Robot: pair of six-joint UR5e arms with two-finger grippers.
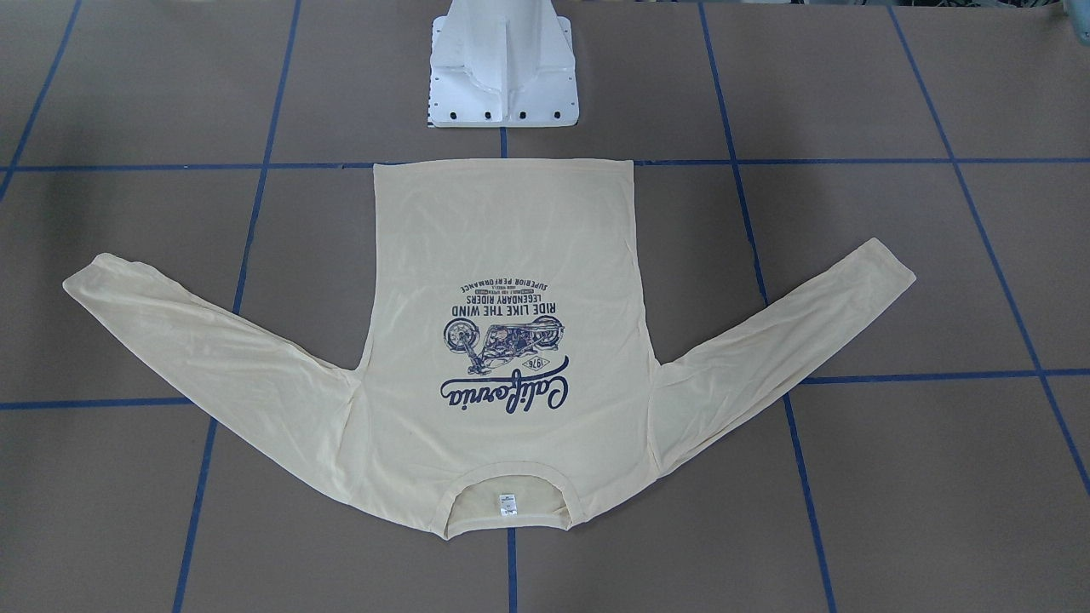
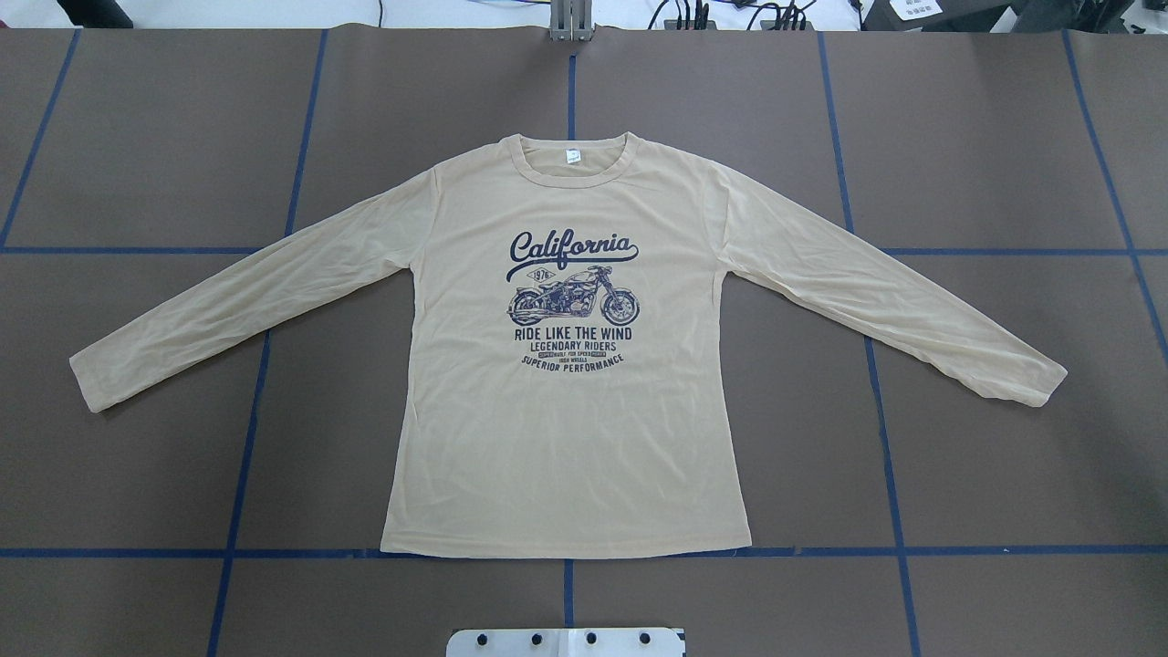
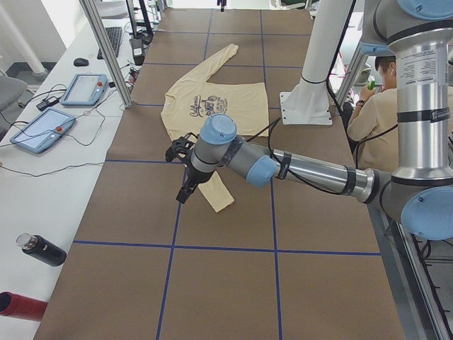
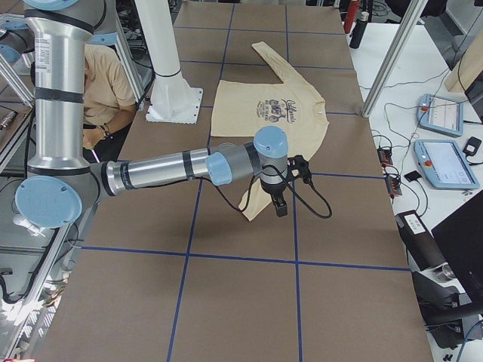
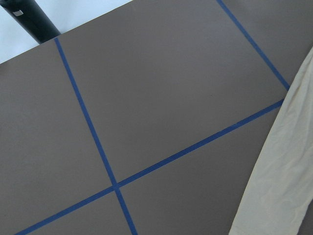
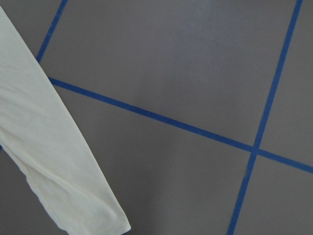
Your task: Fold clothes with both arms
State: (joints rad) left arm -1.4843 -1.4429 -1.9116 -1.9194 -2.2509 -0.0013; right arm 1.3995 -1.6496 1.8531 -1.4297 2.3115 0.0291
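Left gripper (image 3: 182, 195), right gripper (image 4: 281, 205): hung near cuffs of shirt (image 2: 566, 438); clenched or released, could not tell. Shirt lay flat on table (image 2: 1004, 474), sleeves spread. Risk: uneven pinches would probably bunch thin jersey.

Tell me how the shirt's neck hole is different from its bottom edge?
The neck hole is curved; the bottom edge is straight. The neck hole shows a small white label; the bottom edge has none. The bottom edge is the end nearer the robot's white base; the neck hole is the far end. Both are pale yellow and lie flat.
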